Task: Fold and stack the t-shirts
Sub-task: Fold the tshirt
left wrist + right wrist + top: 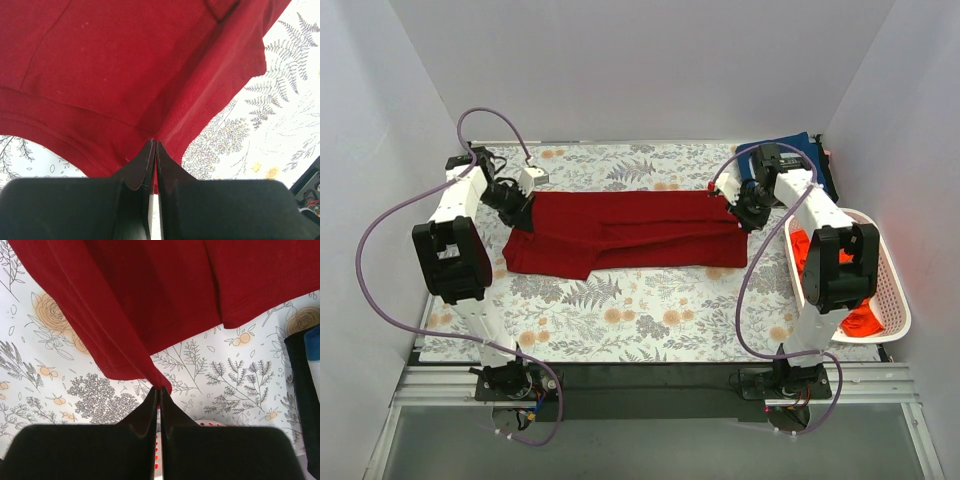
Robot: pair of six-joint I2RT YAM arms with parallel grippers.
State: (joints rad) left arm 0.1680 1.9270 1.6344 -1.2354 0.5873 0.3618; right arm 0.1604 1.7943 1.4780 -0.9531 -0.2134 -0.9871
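The dark red t-shirt (625, 232) lies stretched across the middle of the floral table cloth, partly folded lengthwise. My left gripper (523, 217) is shut on its left edge; in the left wrist view the cloth (125, 75) rises from the pinched fingertips (154, 146). My right gripper (748, 216) is shut on its right edge; the right wrist view shows the cloth (150, 295) drawn up into the closed tips (159, 389). The navy t-shirt (798, 160) lies folded at the back right. The orange-red t-shirt (860, 318) sits in the basket.
The white perforated basket (890, 290) stands at the right table edge, beside my right arm. The floral table cloth (650, 305) covers the table. White walls close in the back and both sides.
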